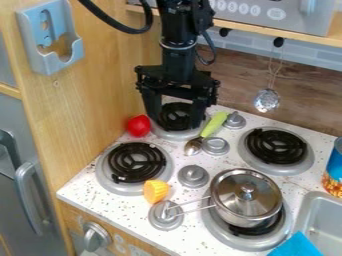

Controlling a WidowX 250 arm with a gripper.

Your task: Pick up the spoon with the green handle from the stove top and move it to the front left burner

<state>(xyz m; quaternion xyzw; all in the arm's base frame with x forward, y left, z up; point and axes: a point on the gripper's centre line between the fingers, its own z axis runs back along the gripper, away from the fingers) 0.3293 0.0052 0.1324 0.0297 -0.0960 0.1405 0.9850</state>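
gripper [176,121] over far left burner [175,135], spread wide
red toy [139,126] left, green-handled spoon [214,124] right, lidded pot [246,201] on near right burner [220,232]

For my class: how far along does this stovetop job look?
Looks still under way: the lidded pot sits on the front right burner. In hand: nothing visible; the open tool hangs over the back left burner. Possibly left: the green-handled spoon, red object and yellow object, each lying loose on the stovetop.
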